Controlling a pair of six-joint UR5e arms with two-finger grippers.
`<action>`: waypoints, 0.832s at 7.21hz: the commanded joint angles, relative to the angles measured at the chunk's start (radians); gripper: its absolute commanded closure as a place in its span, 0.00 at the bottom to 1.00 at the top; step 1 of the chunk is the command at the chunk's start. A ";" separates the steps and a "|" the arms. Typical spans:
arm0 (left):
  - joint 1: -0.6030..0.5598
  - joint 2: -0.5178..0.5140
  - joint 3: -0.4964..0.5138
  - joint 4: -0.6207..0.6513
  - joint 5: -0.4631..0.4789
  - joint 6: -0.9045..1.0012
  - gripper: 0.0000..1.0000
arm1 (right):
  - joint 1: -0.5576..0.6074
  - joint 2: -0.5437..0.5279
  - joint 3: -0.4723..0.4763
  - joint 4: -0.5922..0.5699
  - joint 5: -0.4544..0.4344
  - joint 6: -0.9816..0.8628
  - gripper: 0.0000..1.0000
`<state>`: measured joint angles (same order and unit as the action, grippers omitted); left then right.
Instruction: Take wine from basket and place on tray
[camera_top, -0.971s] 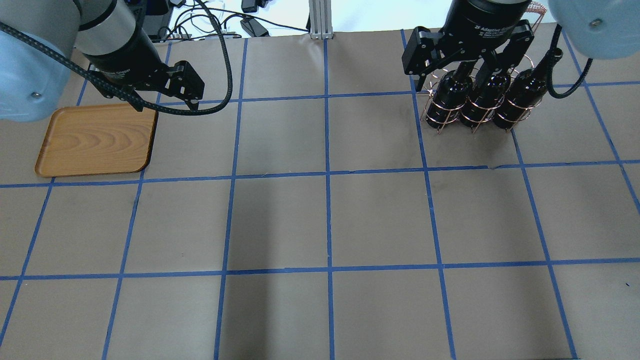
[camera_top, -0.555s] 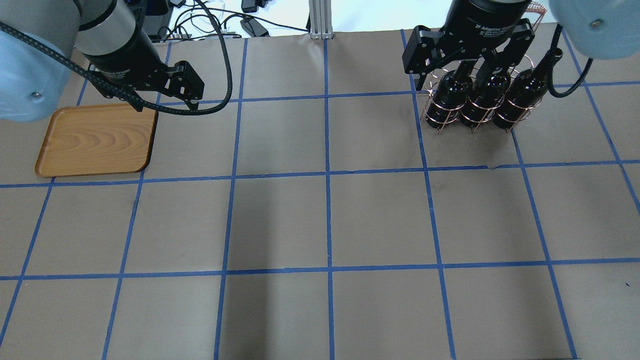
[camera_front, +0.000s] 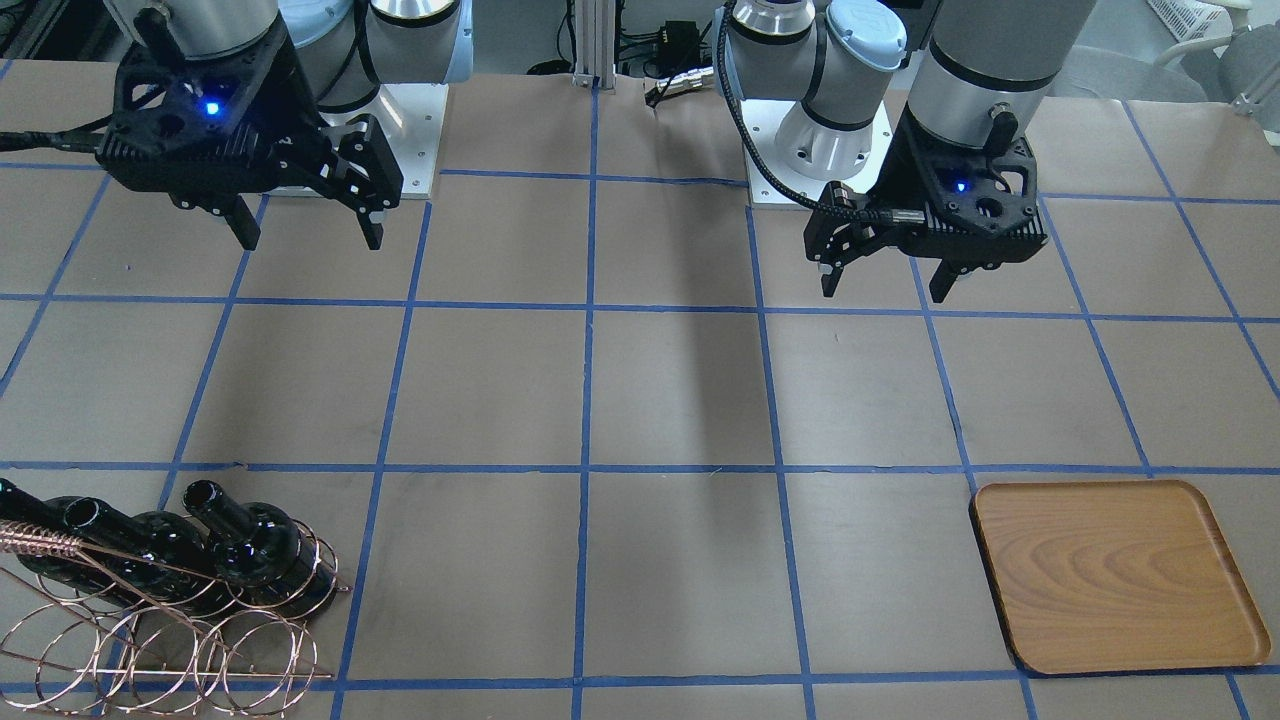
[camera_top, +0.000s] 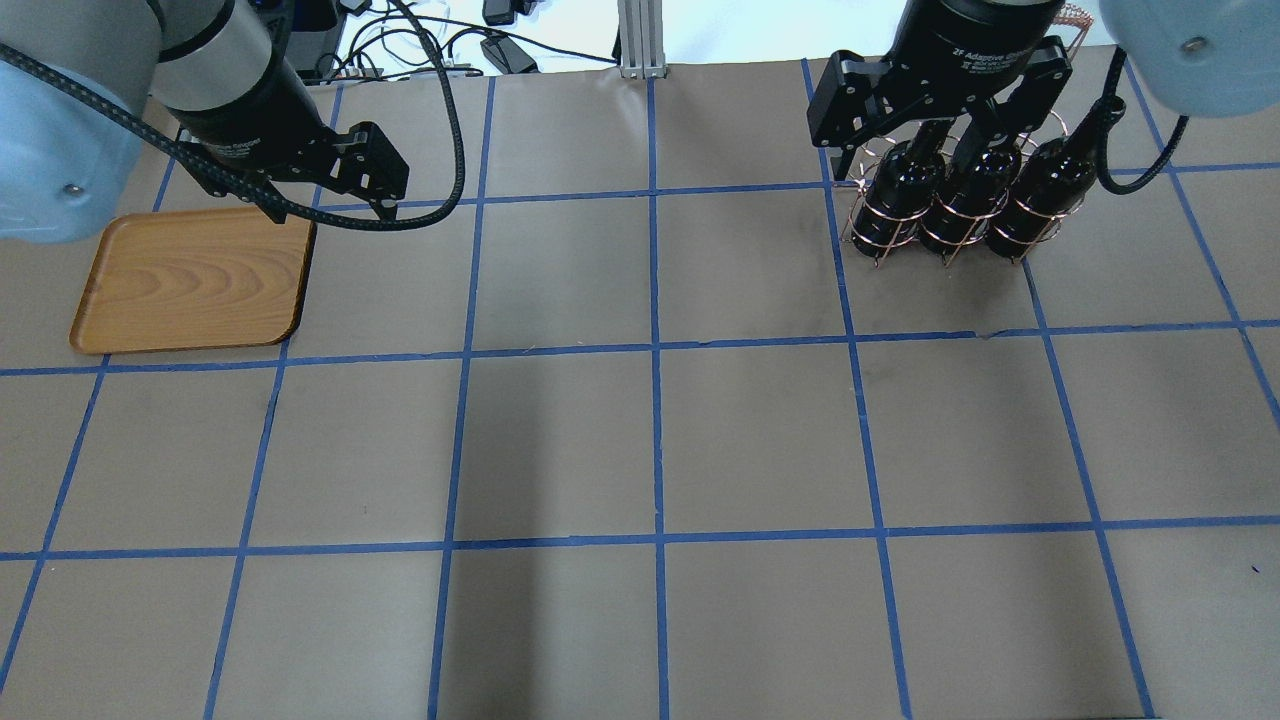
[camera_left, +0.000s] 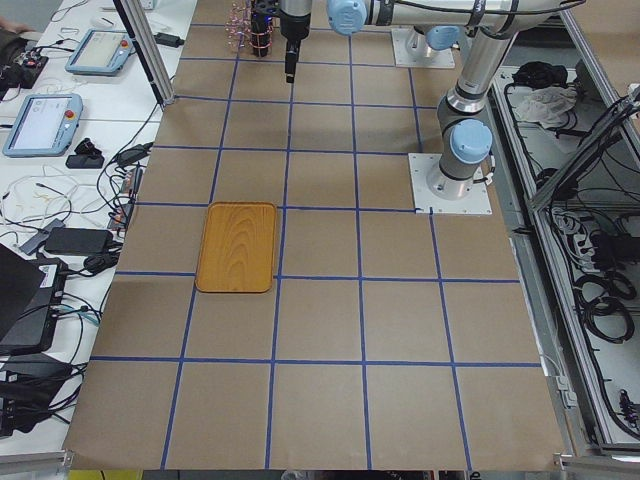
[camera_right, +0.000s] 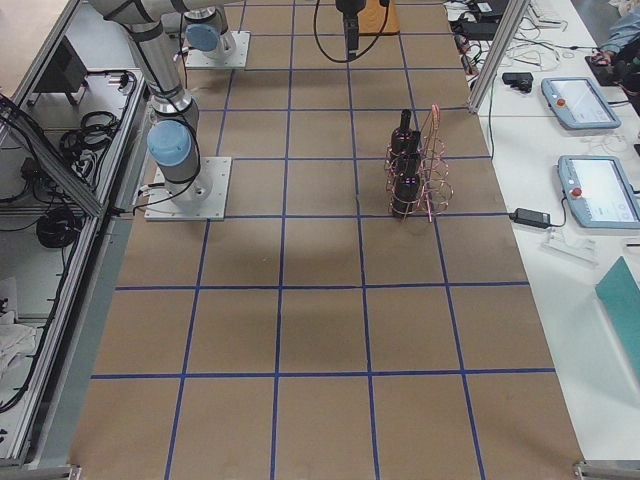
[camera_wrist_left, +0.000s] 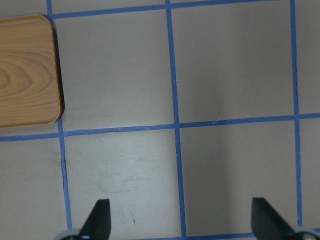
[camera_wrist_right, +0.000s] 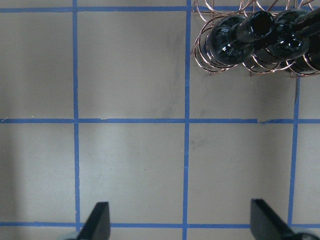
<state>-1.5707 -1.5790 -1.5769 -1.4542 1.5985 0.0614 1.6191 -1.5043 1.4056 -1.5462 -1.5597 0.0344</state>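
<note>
Three black wine bottles (camera_top: 960, 200) stand side by side in the copper wire basket (camera_top: 880, 238) at the table's far right; they also show in the front view (camera_front: 235, 545). My right gripper (camera_front: 312, 242) is open and empty. It hangs high, short of the basket; its wrist view shows the bottles (camera_wrist_right: 235, 35) at the top right, beyond the open fingers (camera_wrist_right: 97, 222). The wooden tray (camera_top: 190, 280) lies empty at the far left. My left gripper (camera_front: 884, 292) is open and empty, above the table just right of the tray (camera_wrist_left: 25, 70).
Brown paper with a blue tape grid (camera_top: 655, 350) covers the table. A metal post (camera_top: 640, 40) and cables stand at the far edge. Both arm bases (camera_front: 400, 130) are bolted at the robot's side. Tablets and cables lie on a side bench (camera_left: 60, 110).
My right gripper has shifted very slightly over the basket area and is still open. The left gripper, tray, bottles and basket have not visibly moved.
</note>
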 joint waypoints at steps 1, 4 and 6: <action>0.000 -0.001 0.000 0.000 0.000 0.000 0.00 | -0.083 0.102 -0.069 -0.026 0.000 -0.098 0.00; 0.000 -0.001 0.000 0.000 0.000 0.000 0.00 | -0.238 0.222 -0.083 -0.123 0.000 -0.342 0.00; 0.000 -0.001 0.000 0.000 0.001 0.000 0.00 | -0.245 0.297 -0.102 -0.218 -0.002 -0.381 0.00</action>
<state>-1.5708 -1.5802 -1.5771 -1.4542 1.5987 0.0613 1.3857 -1.2562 1.3169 -1.7155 -1.5612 -0.3109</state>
